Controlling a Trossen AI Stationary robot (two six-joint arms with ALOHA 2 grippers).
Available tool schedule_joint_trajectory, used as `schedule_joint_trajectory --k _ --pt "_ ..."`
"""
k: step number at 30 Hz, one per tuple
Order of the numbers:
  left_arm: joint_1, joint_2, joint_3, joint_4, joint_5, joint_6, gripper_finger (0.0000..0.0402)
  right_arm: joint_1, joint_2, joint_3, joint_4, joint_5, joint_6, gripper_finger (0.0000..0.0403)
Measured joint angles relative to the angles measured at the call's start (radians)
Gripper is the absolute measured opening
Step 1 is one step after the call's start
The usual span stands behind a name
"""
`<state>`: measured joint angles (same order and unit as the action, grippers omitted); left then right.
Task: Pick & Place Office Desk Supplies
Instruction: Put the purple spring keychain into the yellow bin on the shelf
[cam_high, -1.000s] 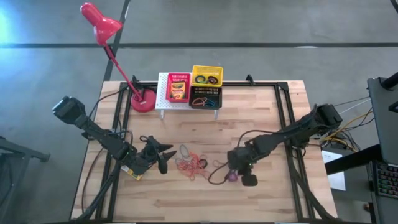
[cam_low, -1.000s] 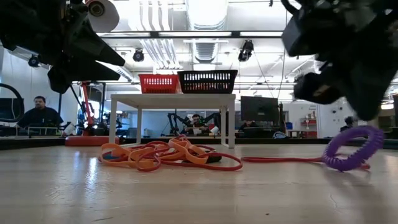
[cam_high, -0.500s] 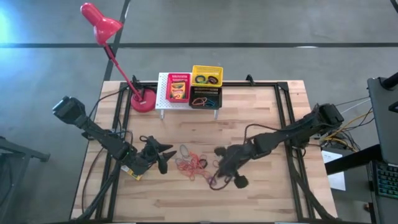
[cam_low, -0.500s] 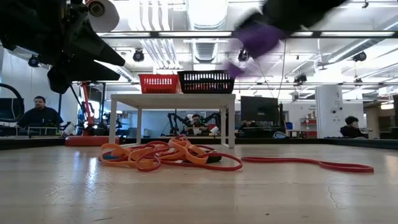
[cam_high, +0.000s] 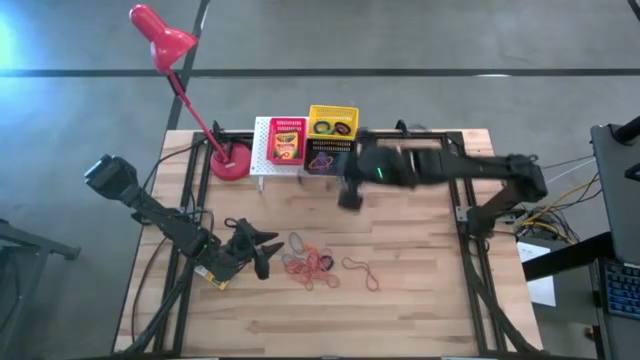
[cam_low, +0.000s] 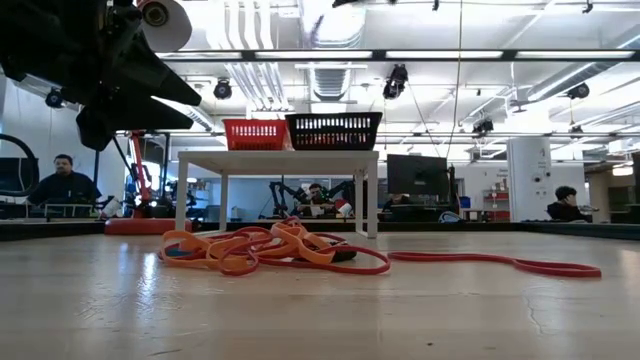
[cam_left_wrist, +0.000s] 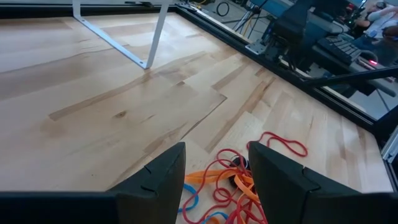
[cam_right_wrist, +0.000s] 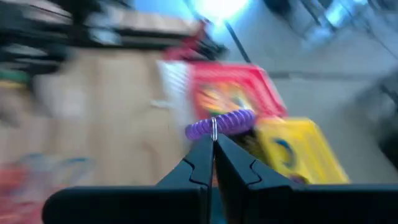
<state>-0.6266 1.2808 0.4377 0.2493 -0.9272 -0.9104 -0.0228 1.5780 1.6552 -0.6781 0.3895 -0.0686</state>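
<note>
Pinching a purple coiled ring (cam_right_wrist: 221, 124) between closed fingertips, the right pincer (cam_right_wrist: 213, 149) hangs above the far middle of the table (cam_high: 420, 250), at the right end of the white perforated rack (cam_high: 262, 150). In the right wrist view the ring sits crosswise at the tips of the two dark fingers, with the red basket (cam_right_wrist: 233, 96) and the yellow basket (cam_right_wrist: 292, 152) blurred behind it. From above, the right arm stretches across from the right edge, its pincer (cam_high: 350, 195) close beside the black basket (cam_high: 330, 158).

On the rack the red basket (cam_high: 287, 140) holds a flat yellow-and-green box, the yellow basket (cam_high: 332, 121) holds dark rings, and the black basket sits just in front of the yellow one with coloured bits inside.

The left pincer (cam_high: 262, 250) hovers over the near left part of the table, fingers (cam_left_wrist: 165, 171) apart and holding nothing. Just beyond its tips lies a tangled heap of orange-red rubber bands (cam_high: 310, 265) with a blue piece among them. One loose red band (cam_high: 362, 270) lies a little to the right of the heap, apart from it.

A red desk lamp (cam_high: 160, 35) stands at the table's far left, its base just beside the rack. In the low view people sit at desks in the room behind.
</note>
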Motion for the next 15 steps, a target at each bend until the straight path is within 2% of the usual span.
schedule_joint_trajectory --k 8,11,15 --pt "0.0 0.0 0.0 0.0 0.0 0.0 0.0181 -0.364 0.103 0.083 -0.033 -0.171 -0.022 0.0008" --pt "0.001 0.0 0.0 0.0 -0.002 0.0 0.0181 -0.444 0.155 0.088 -0.014 -0.255 -0.02 0.0008" --pt "0.001 0.0 0.0 -0.001 -0.006 0.0 0.0181 -0.497 0.212 0.089 0.006 -0.304 -0.018 0.0008"
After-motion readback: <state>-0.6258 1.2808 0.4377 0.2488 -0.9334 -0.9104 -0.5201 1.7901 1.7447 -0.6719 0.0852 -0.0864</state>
